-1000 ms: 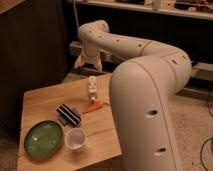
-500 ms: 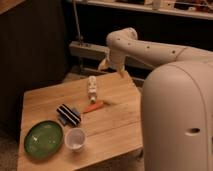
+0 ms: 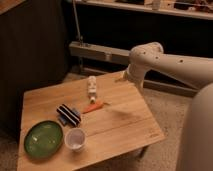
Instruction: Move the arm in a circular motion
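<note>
The large cream-white arm (image 3: 170, 62) comes from the right to the far edge of the table (image 3: 125, 120), where I cannot tell the state of its end effector (image 3: 123, 78); the green plate (image 3: 43, 139) lies well left of it and the white bottle (image 3: 92, 86) near its left.

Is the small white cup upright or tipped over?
Upright: the small white cup shows its round rim facing up. The gripper hangs by the far edge of the wooden table.

Table (image 3: 125, 115) with plate (image 3: 43, 138), cup (image 3: 75, 139); pincer (image 3: 121, 78) near
</note>
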You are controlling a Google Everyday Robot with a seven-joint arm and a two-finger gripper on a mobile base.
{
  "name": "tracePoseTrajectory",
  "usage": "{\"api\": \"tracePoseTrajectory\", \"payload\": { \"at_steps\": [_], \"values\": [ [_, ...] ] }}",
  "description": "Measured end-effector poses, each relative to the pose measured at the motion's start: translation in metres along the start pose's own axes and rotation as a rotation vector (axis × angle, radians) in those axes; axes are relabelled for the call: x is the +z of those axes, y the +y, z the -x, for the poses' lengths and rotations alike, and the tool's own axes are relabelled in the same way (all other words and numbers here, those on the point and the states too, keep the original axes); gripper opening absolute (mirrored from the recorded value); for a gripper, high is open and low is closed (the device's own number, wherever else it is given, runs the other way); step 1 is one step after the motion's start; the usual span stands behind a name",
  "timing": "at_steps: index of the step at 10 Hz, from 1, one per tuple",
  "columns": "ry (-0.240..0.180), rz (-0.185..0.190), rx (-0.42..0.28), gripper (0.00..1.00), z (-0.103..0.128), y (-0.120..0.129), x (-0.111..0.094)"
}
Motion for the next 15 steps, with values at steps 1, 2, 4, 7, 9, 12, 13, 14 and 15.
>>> {"api": "tracePoseTrajectory", "payload": {
  "at_steps": [1, 2, 4, 7, 9, 12, 13, 14, 15],
  "values": [
    [0.019, 0.001, -0.019, 0.8, -0.016, -0.001, -0.005],
    [0.057, 0.005, -0.056, 0.8, -0.048, 0.003, -0.017],
    [0.116, 0.023, -0.131, 0.8, -0.089, 0.024, -0.033],
    [0.221, 0.054, -0.293, 0.8, -0.16, 0.075, -0.055],
    [0.282, 0.102, -0.432, 0.8, -0.199, 0.129, -0.066],
    [0.299, 0.164, -0.604, 0.8, -0.218, 0.213, -0.066],
    [0.287, 0.172, -0.634, 0.8, -0.215, 0.233, -0.063],
    [0.271, 0.176, -0.654, 0.8, -0.211, 0.251, -0.059],
    [0.25, 0.18, -0.668, 0.8, -0.202, 0.27, -0.054]
  ]
}}
